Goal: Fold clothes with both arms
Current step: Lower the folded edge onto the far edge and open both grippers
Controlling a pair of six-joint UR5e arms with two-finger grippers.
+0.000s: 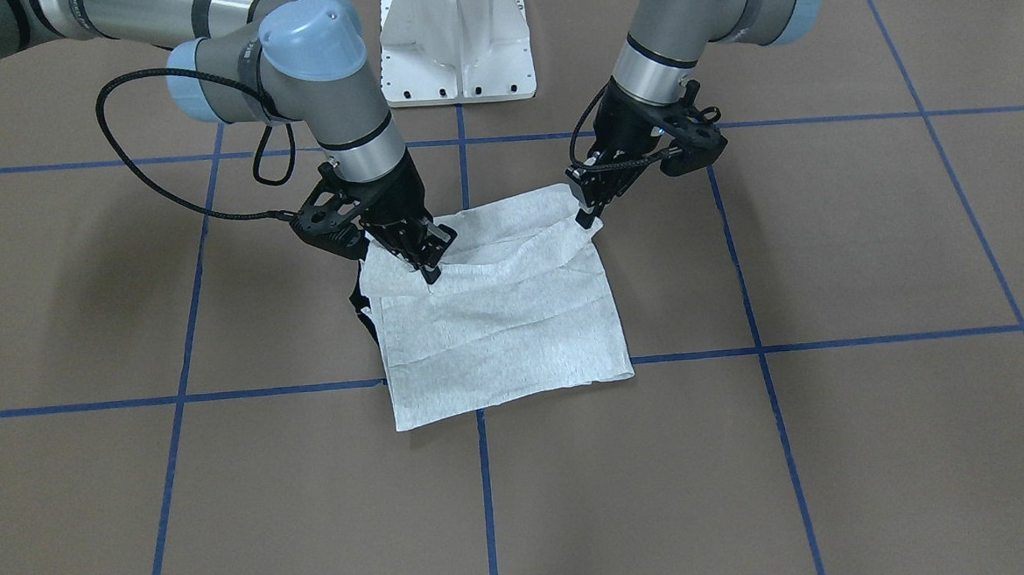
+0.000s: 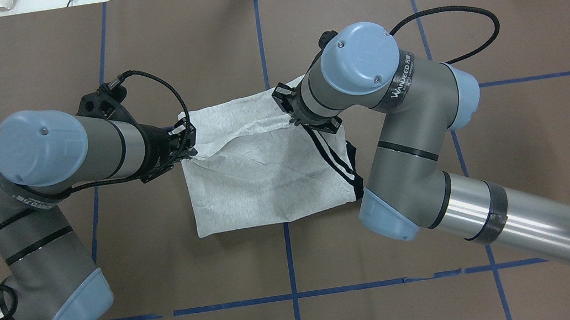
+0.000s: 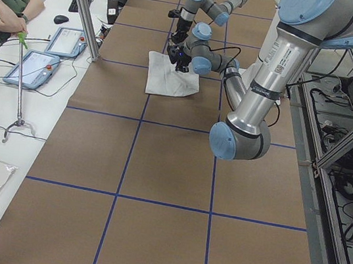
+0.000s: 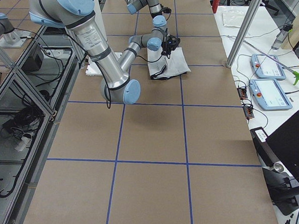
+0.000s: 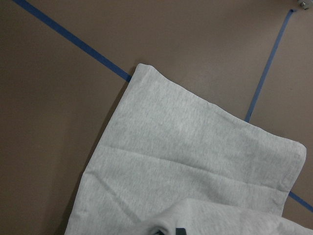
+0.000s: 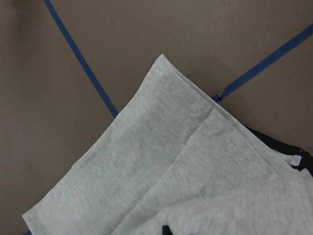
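**Overhead exterior view: two tools pinch one raised fold across the shirt**

We see the grey shirt (image 2: pixel 266 185) lying as a nearly square, part-folded bundle in the middle of the worktop (image 2: pixel 539 146), plain side up. The left tool (image 2: pixel 189 144) is closed on cloth at the bundle's left side. The right tool (image 1: pixel 430 265) is closed on cloth at its right side, with its wrist hiding the grip from above. Between them the upper layer hangs lifted and slack over the flat layers. Both wrist views show that flat cloth spread beneath, with a bunched lip right at the fingertips.

The coming move turns on the line between the two tools. It runs crosswise to the robot, slightly skewed, with the right tool a little farther from the robot's base than the left. We judge that both arms must travel together at right angles to that line, keeping their spacing so the layer lands flat. We cannot tell which way the fold is meant to go.

A black-striped sleeve cuff (image 1: pixel 360 306) pokes out at the right edge and may need tucking. Bare brown surface with blue tape lines (image 2: pixel 290 259) surrounds the shirt, and the white pedestal (image 1: pixel 455 36) stands well apart.
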